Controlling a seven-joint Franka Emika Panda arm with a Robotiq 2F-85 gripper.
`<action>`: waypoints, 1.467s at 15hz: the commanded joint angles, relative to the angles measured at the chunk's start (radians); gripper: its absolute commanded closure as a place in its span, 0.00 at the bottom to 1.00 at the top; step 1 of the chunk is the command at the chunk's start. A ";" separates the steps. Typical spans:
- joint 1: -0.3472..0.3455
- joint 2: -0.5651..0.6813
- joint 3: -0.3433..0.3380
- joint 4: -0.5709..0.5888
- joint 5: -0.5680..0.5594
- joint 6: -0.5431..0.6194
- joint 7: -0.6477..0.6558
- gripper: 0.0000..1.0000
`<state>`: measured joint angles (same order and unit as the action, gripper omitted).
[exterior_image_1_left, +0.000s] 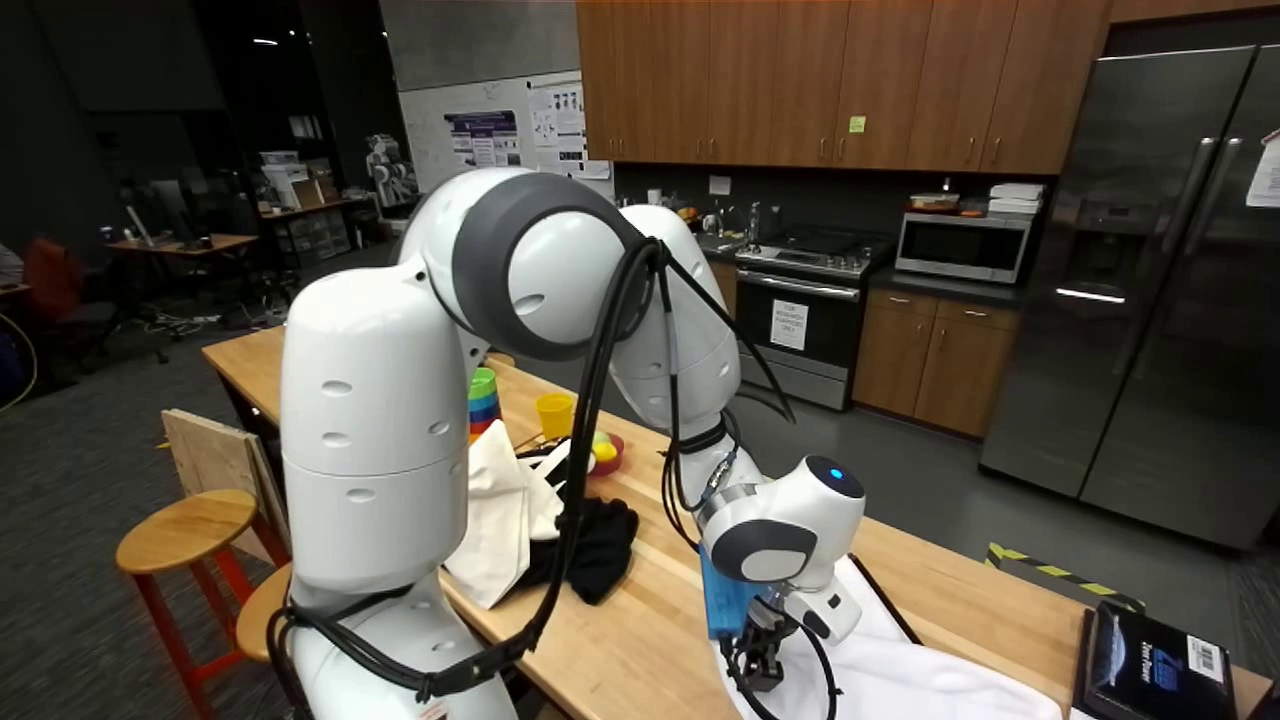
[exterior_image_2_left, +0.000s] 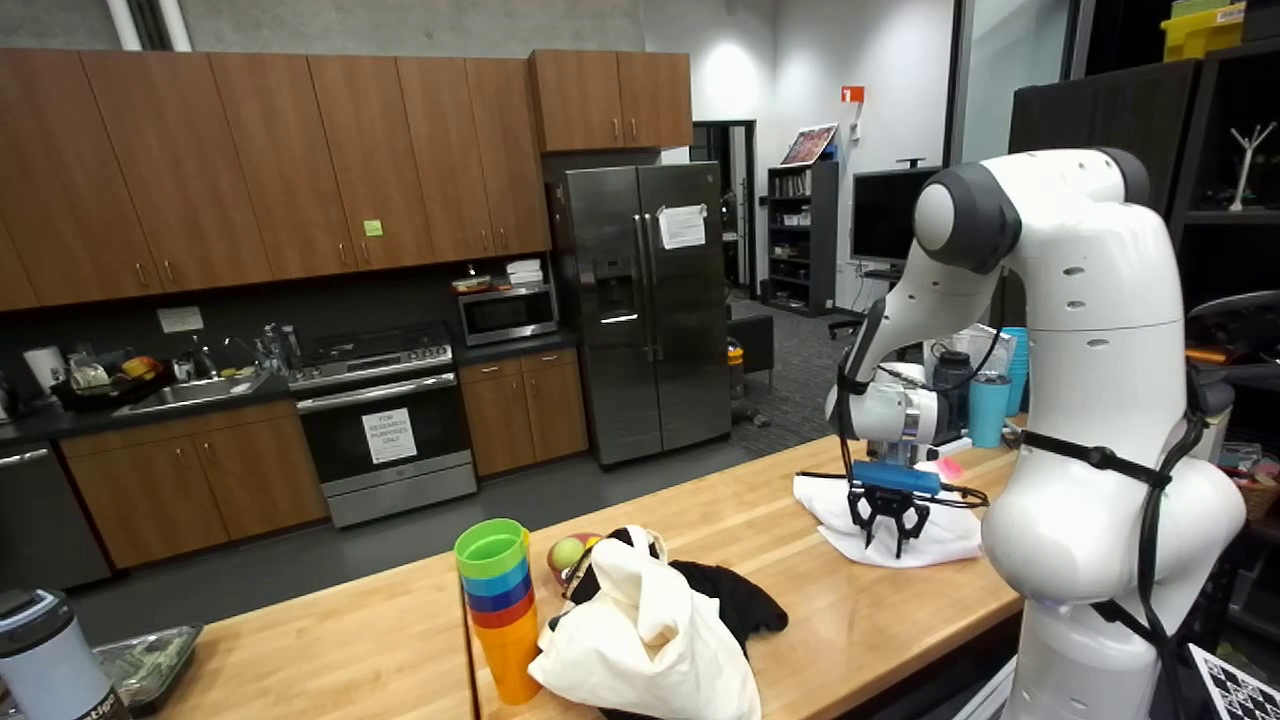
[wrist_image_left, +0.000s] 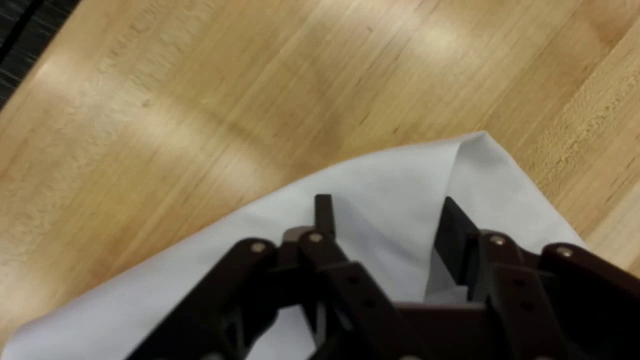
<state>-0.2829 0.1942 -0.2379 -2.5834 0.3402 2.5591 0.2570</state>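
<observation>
A white cloth (wrist_image_left: 390, 170) lies on the wooden table, with a corner folded over near the fingers in the wrist view. Both exterior views show the same cloth (exterior_image_1_left: 930, 680) (exterior_image_2_left: 945, 545) under the arm's end. My gripper (wrist_image_left: 385, 205) points down over it, its black fingers (wrist_image_left: 452, 240) parted, with only cloth visible in the gap. In an exterior view the gripper (exterior_image_2_left: 884, 548) hangs low at the cloth; whether its tips touch the fabric I cannot tell. From the opposite angle the gripper (exterior_image_1_left: 765, 680) is partly hidden by cables and the wrist.
A cream tote bag (exterior_image_2_left: 650, 640) and black fabric (exterior_image_2_left: 740, 600) lie along the table beside stacked coloured cups (exterior_image_2_left: 510, 640) and a fruit bowl (exterior_image_1_left: 607, 455). A black box (exterior_image_1_left: 1160, 665) sits past the cloth. Blue tumblers (exterior_image_2_left: 990, 410) stand near the arm's base.
</observation>
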 joint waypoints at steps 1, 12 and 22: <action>0.003 -0.017 -0.003 -0.007 0.015 -0.003 -0.020 0.78; -0.049 -0.422 -0.085 0.040 0.015 -0.434 -0.075 1.00; -0.069 -0.579 -0.158 0.438 0.299 -0.796 0.041 1.00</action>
<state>-0.3557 -0.4046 -0.3777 -2.2556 0.5474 1.8056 0.2516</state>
